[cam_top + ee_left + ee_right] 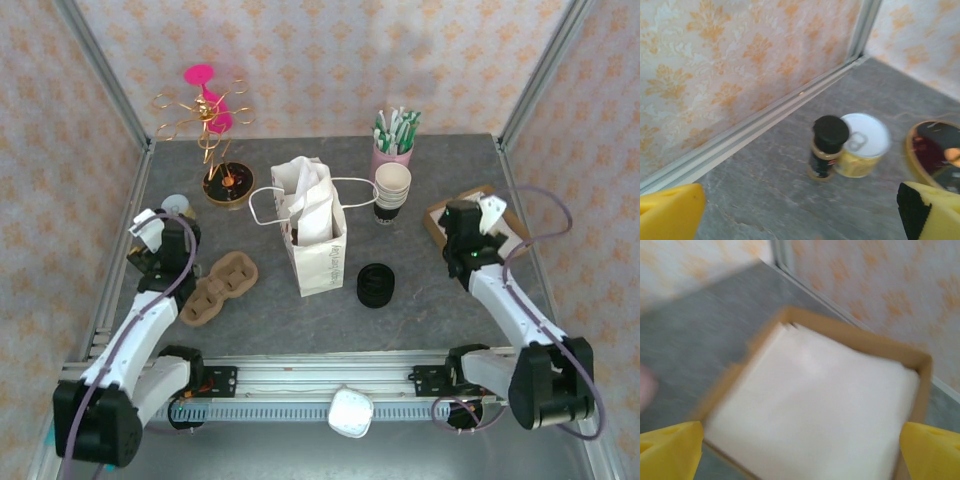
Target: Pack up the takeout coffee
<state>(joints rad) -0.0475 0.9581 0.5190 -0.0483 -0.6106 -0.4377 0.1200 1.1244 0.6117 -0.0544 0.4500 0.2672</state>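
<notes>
Top external view: a white paper bag is seen standing open in the middle of the worktop. Crumpled white paper is poking out of its top. A dark shape is seen low inside the bag by its left wall. It cannot be told if that is the takeout coffee.

A low pile of black lids is set just beside the bag, on the side of the right edge. A stack of cups with no lids is placed further back. A brown cup tray is laid between the bag and the left edge.

Near the left edge, the left fingers are held wide apart, and nothing is gripped by them. A small dark bottle with a black cap is seen in front of them. It is touching a yellow can with a white top.

Near the right edge, the right fingers are spread apart too, and nothing is gripped. They are held above a brown box of white napkins.
</notes>
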